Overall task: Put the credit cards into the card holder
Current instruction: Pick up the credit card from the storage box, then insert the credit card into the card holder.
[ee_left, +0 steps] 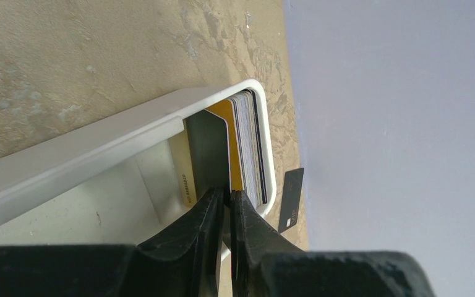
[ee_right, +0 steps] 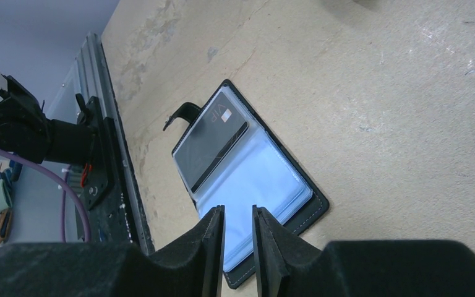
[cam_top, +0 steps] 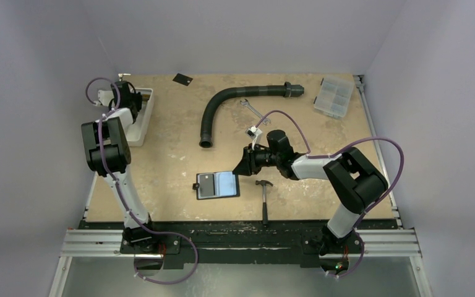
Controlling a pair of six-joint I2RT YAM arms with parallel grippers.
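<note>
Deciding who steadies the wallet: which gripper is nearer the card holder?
Right. The right gripper is just off the open card holder's right edge; the left gripper is far across the table at the white tray.

Soft, even light is falling from overhead, leaving only faint shadows. Glare is washing out the glossy pockets of the card holder (ee_right: 260, 179), and the nearest foreground is blurring in both wrist views.

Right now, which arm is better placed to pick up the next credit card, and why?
The left arm: its jaws straddle a card among the credit cards standing in the white tray. The right arm hovers, jaws empty, over the open card holder.
</note>
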